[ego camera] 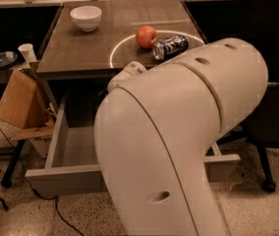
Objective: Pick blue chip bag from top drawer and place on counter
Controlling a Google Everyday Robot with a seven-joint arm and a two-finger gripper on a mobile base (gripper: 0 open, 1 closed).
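The top drawer (65, 180) is pulled open below the counter (88, 48); the part of its inside that shows is bare. The blue chip bag is hidden or out of view. My large white arm (179, 136) fills the middle and covers most of the drawer. A white link (126, 74) of it sits at the counter's front edge. My gripper is hidden behind the arm, somewhere over the drawer. A red apple (146, 36) and a blue-and-silver soda can (170, 47) lie inside the white circle on the counter.
A white bowl (86, 17) stands at the counter's back left. A cardboard box (19, 102) leans by the drawer's left side, with a paper cup (27, 53) and dishes (2, 59) behind it. A black chair (277, 82) stands on the right.
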